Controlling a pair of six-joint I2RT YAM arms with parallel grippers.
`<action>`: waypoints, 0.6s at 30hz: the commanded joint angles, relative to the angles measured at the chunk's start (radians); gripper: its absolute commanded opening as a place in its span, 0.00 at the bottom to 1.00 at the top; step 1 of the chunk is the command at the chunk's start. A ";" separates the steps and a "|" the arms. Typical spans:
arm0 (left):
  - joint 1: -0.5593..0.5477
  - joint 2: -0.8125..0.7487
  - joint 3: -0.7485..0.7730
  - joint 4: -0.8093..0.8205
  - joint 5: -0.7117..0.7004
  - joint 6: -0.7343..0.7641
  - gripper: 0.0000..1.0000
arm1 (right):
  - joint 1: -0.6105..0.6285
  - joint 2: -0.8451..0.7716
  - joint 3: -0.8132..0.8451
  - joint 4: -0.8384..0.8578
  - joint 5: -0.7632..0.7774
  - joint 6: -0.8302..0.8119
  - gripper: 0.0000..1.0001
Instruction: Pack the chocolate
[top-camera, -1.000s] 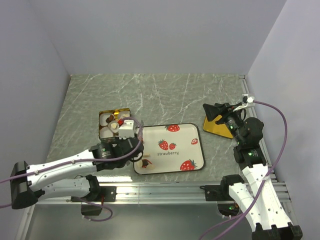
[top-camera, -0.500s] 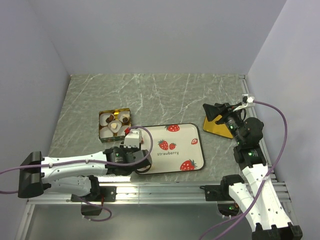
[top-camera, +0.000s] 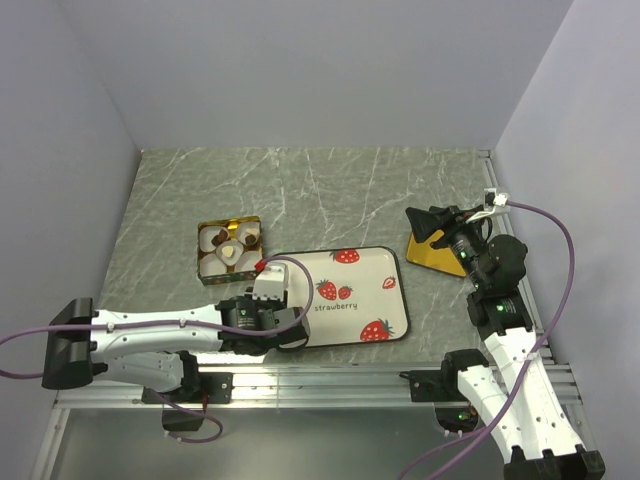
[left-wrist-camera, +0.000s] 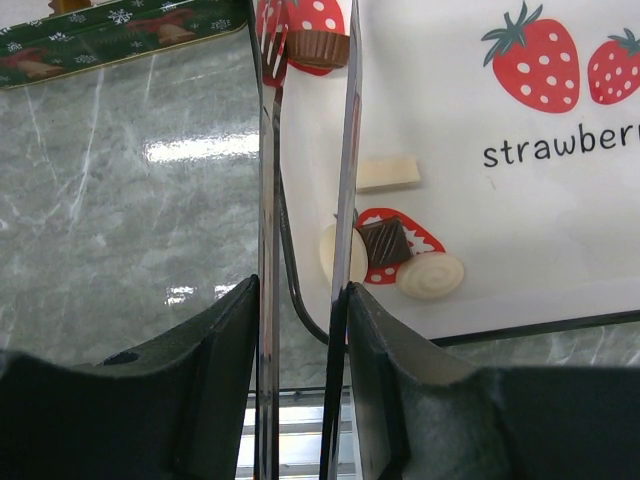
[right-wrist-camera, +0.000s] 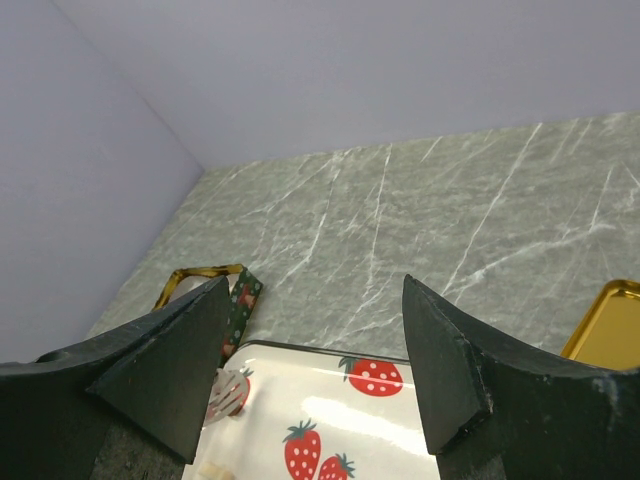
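Observation:
Several pieces of chocolate lie at the near-left corner of the strawberry tray (left-wrist-camera: 560, 240): a dark square (left-wrist-camera: 384, 243), a white swirl (left-wrist-camera: 431, 276) and a cream bar (left-wrist-camera: 388, 173). My left gripper (left-wrist-camera: 300, 295) (top-camera: 275, 312) hangs over that corner, shut on metal tongs (left-wrist-camera: 268, 200). A brown chocolate cup (left-wrist-camera: 316, 46) shows between the tong tips; whether it is pinched I cannot tell. The gold tin (top-camera: 230, 250) with white paper cups stands beyond the tray's left end. My right gripper (right-wrist-camera: 312, 300) (top-camera: 420, 222) is raised at the right, open with nothing in it.
A gold lid (top-camera: 440, 256) lies beside the tray's right end, under my right gripper. The tin's green patterned wall (left-wrist-camera: 120, 30) lies just beyond the tong tips. The table's metal front rail (top-camera: 320, 380) runs close in front of the tray.
My left arm has drawn back from over the gold tin to the tray's near-left corner, carrying the tongs. The right arm has not moved.

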 joint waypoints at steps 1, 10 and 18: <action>-0.013 0.009 0.045 -0.027 -0.033 -0.027 0.45 | 0.007 0.002 0.041 0.034 0.001 -0.009 0.76; -0.020 0.029 0.057 -0.060 -0.025 -0.041 0.46 | 0.007 0.001 0.041 0.036 -0.001 -0.008 0.76; -0.026 0.049 0.070 -0.064 -0.016 -0.027 0.47 | 0.007 0.002 0.042 0.034 -0.001 -0.008 0.76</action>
